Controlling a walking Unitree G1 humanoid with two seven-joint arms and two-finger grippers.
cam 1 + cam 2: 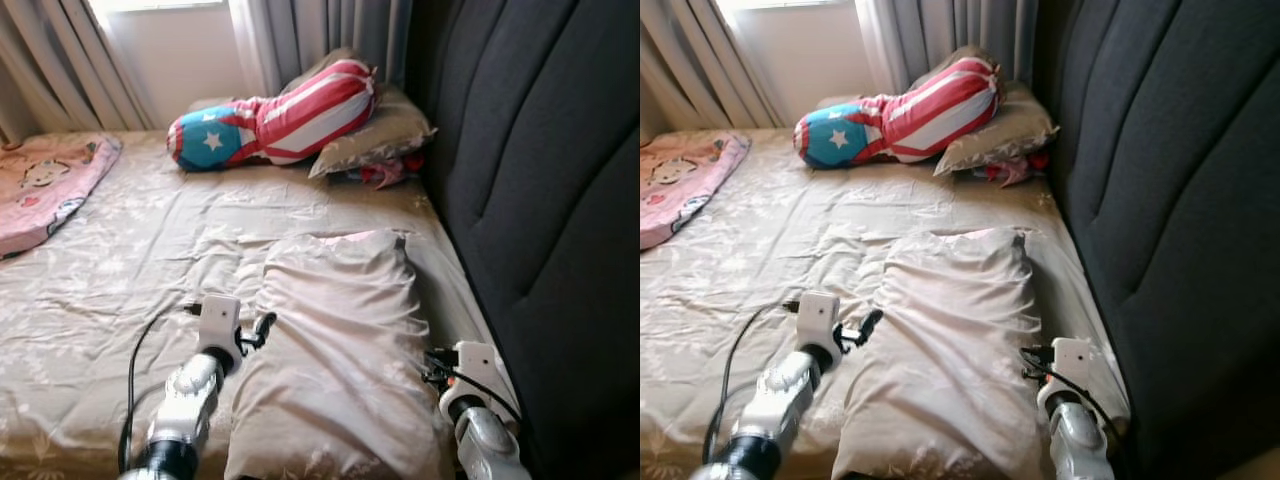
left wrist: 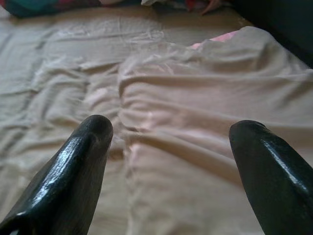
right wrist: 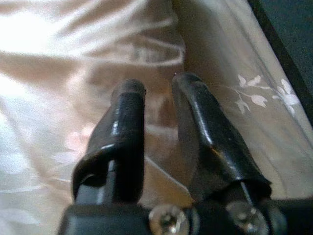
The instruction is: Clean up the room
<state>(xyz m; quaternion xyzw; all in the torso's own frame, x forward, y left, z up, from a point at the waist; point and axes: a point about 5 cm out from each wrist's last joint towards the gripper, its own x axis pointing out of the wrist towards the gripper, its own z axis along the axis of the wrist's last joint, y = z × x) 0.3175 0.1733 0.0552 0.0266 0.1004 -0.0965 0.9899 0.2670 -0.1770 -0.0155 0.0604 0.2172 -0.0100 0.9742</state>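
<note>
Fingers [image 2: 88, 161] of the left gripper [image 2: 171, 147] spread wide at the pillow's [image 1: 340, 340] 9 o'clock edge; the right gripper [image 3: 159, 105], at 3 o'clock, seems nearly closed, holding nothing.

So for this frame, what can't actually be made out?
- Red item by the headboard: mostly hidden under the grey pillow in the eye views, so its kind is unclear.
- Pink blanket: cut off by the left edge.
</note>
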